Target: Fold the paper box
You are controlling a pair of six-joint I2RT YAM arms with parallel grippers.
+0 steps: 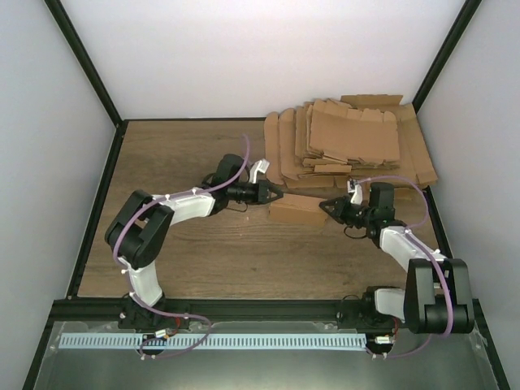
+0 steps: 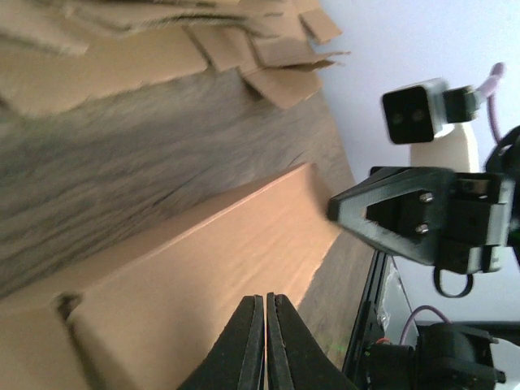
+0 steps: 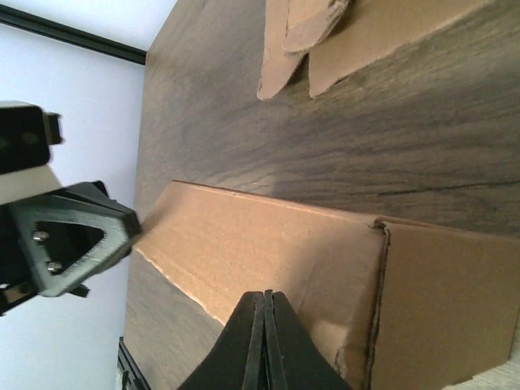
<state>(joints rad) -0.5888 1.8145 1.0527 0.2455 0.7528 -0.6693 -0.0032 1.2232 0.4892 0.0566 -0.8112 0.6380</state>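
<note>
Your paper box lies flat on the table as a small oblong, long axis running left to right. It sits just in front of the pile of flat cardboard blanks and between your two arms. Its top face is closed over. The right wrist view shows a cut seam across that face near one end, with a slightly ragged edge, and the left wrist view shows a small notch near the other end. The interior is hidden in all three views, so you cannot tell from these whether anything is inside.

Your left tool has its fingers pressed together with nothing between them. Its tip is at the box's left end, on the far upper corner. Seen from its own camera, the joined fingers point down over the box's top face (whether they bear on the cardboard cannot be told).

Your right tool is likewise drawn fully together and grips nothing. Its tip sits at the box's right end. In the left wrist view that tip meets the box's far corner, apparently touching, and the right wrist view shows the left tool's tip against the opposite end in the same way.

The pile of blanks is loosely fanned against the far right side of the table, with its nearest flaps just beside the box's far edge.
</note>
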